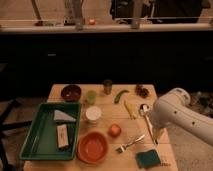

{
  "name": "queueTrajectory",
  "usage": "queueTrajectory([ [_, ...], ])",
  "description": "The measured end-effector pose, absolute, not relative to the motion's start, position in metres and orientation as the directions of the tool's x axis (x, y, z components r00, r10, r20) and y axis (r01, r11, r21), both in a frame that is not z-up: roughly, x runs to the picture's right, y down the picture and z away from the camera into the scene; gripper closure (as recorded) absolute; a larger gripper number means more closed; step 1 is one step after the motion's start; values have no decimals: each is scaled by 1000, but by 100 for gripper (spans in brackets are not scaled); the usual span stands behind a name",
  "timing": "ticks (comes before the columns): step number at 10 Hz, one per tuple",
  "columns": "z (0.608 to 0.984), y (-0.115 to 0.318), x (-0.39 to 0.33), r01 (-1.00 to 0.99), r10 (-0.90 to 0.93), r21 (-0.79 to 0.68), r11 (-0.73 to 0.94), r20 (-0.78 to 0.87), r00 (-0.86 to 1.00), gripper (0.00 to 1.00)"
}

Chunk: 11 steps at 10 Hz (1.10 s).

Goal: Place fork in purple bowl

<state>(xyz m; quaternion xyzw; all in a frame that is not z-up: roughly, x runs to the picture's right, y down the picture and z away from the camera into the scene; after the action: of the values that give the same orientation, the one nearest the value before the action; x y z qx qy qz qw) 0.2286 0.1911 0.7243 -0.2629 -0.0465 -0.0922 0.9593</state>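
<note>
Evidently you're reaching: gripper [159, 134] wide, empty; slim silver metal fork [131, 143] just left of it. Grasp, then round dark-purple bowl [71, 92], far left.

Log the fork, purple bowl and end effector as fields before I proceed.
fork: flat on the table, front right, between orange bowl and green sponge
purple bowl: back left, upright, no fork inside
end effector: open, holding nothing, at the table's right side, just right of the fork
task status: fork not yet picked
</note>
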Motion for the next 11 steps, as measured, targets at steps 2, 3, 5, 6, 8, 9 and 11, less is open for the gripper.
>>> queueTrajectory([
  [2,729,195,218,230,-165,-507,831,172,971,20],
  [3,729,196,221,228,-165,-508,831,166,972,20],
  [5,729,195,219,232,-169,-507,830,169,971,20],
  [6,729,195,219,230,-165,-508,830,170,972,20],
  [8,729,196,219,235,-169,-505,830,174,970,20],
  [9,730,199,214,260,-179,-501,826,205,962,20],
  [11,727,209,192,354,-230,-482,802,298,926,20],
])
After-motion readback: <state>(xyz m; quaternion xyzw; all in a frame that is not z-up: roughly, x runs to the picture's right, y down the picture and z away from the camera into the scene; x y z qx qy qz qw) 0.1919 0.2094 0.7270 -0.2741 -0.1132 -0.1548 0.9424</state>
